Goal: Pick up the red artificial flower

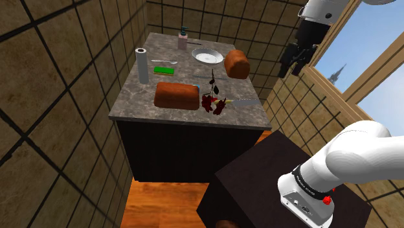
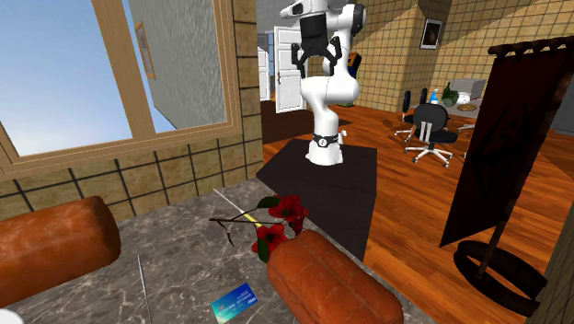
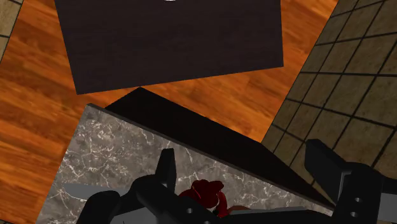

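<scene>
While the all-black two-finger gripper hangs high above the counter's stand-side edge, treat the task as being in its approach step: nothing is grasped yet. Confirm in the wrist view that the two fingers stand well apart with nothing clasped between them; the gripper is open and empty.

Locate the red artificial flower, a cluster of dark red blooms on a thin dark stem. It lies flat on the grey marbled counter near the front edge in the shoulder view. It lies just beside a long reddish-brown bread loaf, and a grey-bladed knife lies close on its other side. In the wrist view the blooms sit far below the gripper.

Expect the next move to call for a long descent towards the flower with the fingers kept apart until they straddle it. Because the stem looks thin and lies flat, the fingertips would probably have to come almost to the counter surface. Allow clearance from the loaf and the knife.

Further back on the counter stand a white paper-towel roll, a green sponge, a white round plate, a second rounded brown loaf and a small soap bottle. Brown tiled walls enclose the counter. The floor is orange wood, the black box stand sits beside the counter, and a wood-framed window shows blue sky.
</scene>
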Action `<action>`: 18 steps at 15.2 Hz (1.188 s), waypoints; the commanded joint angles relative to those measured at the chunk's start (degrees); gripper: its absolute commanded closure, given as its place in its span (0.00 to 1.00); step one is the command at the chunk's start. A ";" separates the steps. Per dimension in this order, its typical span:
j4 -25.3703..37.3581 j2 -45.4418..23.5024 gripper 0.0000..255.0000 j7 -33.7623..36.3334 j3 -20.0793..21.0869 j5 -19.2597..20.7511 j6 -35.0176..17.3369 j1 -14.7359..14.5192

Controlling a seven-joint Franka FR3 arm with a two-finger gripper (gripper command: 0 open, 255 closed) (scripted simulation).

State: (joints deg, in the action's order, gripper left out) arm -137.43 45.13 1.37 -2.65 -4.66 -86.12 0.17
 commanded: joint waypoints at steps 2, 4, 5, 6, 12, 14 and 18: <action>-0.13 -1.68 0.00 0.77 0.42 -0.17 -1.92 0.11; -0.14 -5.22 0.00 2.29 1.23 -0.43 -5.69 0.35; -0.02 -7.07 0.00 3.05 1.60 -0.53 -7.53 0.48; 0.18 -8.97 0.00 3.82 1.95 -0.60 -9.33 0.59; 3.12 -21.16 0.00 8.46 3.75 -0.48 -19.13 1.47; 4.73 -25.42 0.00 10.05 4.18 -0.22 -21.95 1.78; 8.85 -34.08 0.00 13.30 4.79 0.64 -26.79 2.39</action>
State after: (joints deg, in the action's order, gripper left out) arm -129.90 13.58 13.99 2.13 -4.34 -111.56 2.30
